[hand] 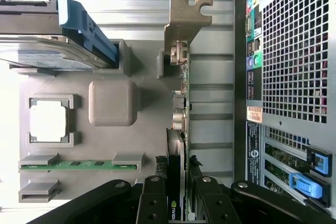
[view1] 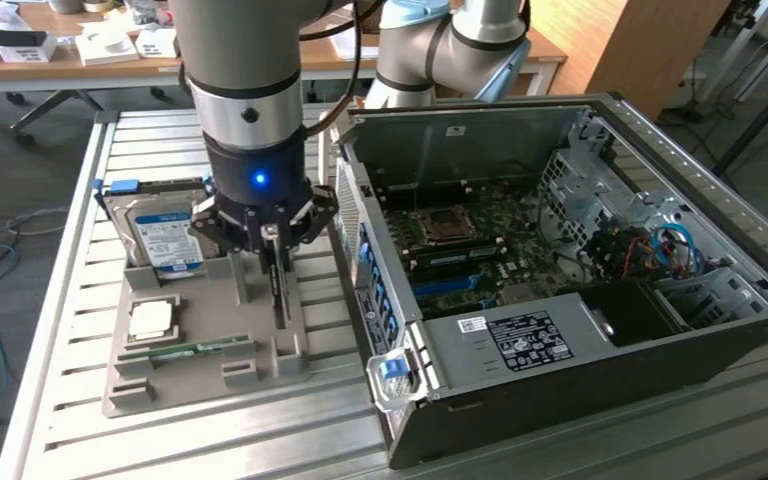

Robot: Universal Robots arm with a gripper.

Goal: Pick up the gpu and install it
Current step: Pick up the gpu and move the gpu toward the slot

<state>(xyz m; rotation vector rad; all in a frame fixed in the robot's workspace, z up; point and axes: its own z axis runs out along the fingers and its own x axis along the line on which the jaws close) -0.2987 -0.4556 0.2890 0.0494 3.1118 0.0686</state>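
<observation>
the tool (hand: 178, 183) clamps the gpu (hand: 181, 124), on edge above grey tray (hand: 113, 145).

The gpu (hand: 181, 124) is a matt black card with a dull metal bracket (hand: 185, 22), held over a matt grey plastic tray (hand: 113, 145). The table (view1: 64, 330) is ribbed, brushed metal. The computer case (hand: 294, 51) is dark perforated sheet metal with glossy blue plastic clips (hand: 310, 184).

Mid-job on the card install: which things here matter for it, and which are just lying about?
For the job: graphics card, held on edge above the grey holder; tool, closed on the card; open computer case.
Lying about: hard drive, processor chip, memory stick.
</observation>
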